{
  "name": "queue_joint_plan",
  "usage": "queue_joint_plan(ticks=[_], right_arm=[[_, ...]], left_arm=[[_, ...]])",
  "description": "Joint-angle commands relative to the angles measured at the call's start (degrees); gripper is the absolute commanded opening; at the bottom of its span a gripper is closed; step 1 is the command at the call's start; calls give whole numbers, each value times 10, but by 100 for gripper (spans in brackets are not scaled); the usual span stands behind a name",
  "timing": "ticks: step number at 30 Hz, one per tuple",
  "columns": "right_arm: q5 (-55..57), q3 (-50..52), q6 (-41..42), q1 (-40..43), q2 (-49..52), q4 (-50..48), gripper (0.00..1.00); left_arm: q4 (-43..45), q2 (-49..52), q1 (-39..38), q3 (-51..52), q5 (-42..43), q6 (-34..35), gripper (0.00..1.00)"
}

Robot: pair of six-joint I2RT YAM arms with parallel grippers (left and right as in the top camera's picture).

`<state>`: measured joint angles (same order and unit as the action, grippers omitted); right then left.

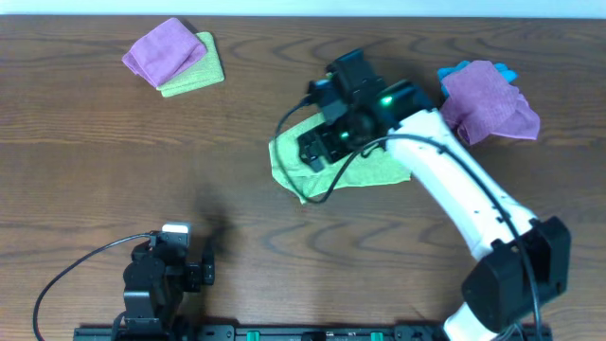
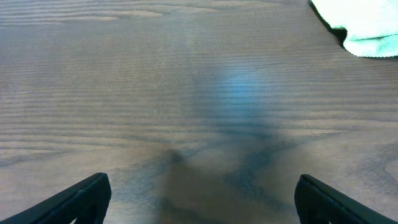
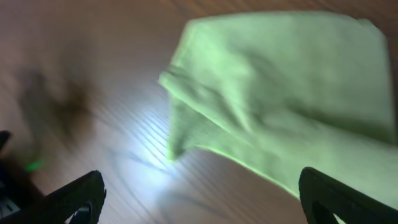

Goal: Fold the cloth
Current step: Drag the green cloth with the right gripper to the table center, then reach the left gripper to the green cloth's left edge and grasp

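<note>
Overhead. A dark wood-grain table (image 1: 85,161). The lime-green microfibre cloth (image 1: 374,171) lies rumpled near the table's centre, doubled over itself, with one edge poking out toward the near-left. The white right arm (image 1: 454,185) reaches in from the near-right corner. The right gripper (image 1: 317,150) is over the cloth's left half, and its black body hides part of the fabric. From this view I cannot tell how wide it is. The left gripper (image 1: 187,258) is low at the near-left edge, well apart from the cloth and over bare wood.

At far left, a crumpled purple cloth (image 1: 166,49) sits on a folded pale-green cloth (image 1: 201,74). At far right, a second purple cloth (image 1: 490,102) lies on top of a bright blue cloth (image 1: 464,72).

Left wrist. Both black fingers (image 2: 81,200) sit at the bottom corners of the frame, jaws spread wide with nothing between them. Below is only table (image 2: 124,93). A washed-out corner of the lime-green microfibre cloth (image 2: 367,25) shows at top right, well away.

Right wrist. The fingers (image 3: 71,200) are set wide apart and grip nothing. The lime-green microfibre cloth (image 3: 280,93) lies just ahead, filling the upper right. One layer is folded over another, and a loose corner hangs toward the bare table (image 3: 93,81) on the left. The picture is blurred.
</note>
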<state>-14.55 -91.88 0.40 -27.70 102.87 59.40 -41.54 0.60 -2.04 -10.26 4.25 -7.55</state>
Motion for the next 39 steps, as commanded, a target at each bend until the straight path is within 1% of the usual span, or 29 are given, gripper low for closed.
queue_joint_plan(ticks=[1, 4, 7, 13, 15, 19, 20, 22, 23, 26, 28, 30, 35, 39], right_arm=[[-1, 5, -5, 28, -35, 9, 99], [-11, 36, -20, 52, -68, 5, 97], [-18, 105, -23, 84, -121, -12, 97], [-100, 302, -26, 175, -255, -106, 99], [-129, 353, -17, 207, -285, -141, 99], [-179, 422, 9, 266, -306, -185, 99], [-192, 431, 9, 276, -304, -188, 99], [-215, 450, 9, 298, -303, -195, 99], [-221, 456, 9, 307, -303, -197, 99], [-224, 462, 8, 324, -303, -195, 99], [-224, 462, 8, 330, -303, -196, 99], [-224, 462, 6, 331, -303, -198, 99], [-223, 462, -3, 331, -303, -200, 99], [-223, 462, -3, 331, -302, -202, 99]], left_arm=[[-6, -4, -2, 9, -4, -6, 95], [-6, -4, -2, 9, -4, -6, 95], [-6, -4, -2, 9, -4, -6, 95], [-3, -4, -2, 9, -4, -6, 95], [-3, -4, -2, 9, 5, -4, 95], [-2, -4, -2, 9, 7, 15, 95], [-2, -4, -2, 9, 7, 33, 95], [2, -4, -2, 9, 9, 108, 95], [12, -4, -2, 9, 28, 119, 95], [36, -2, -2, -9, 120, 119, 95], [40, 6, -2, -31, 127, 145, 95], [41, 25, -2, -60, 127, 157, 96], [40, 136, -2, -159, 129, 219, 96], [40, 281, -3, -256, 192, 275, 96]])
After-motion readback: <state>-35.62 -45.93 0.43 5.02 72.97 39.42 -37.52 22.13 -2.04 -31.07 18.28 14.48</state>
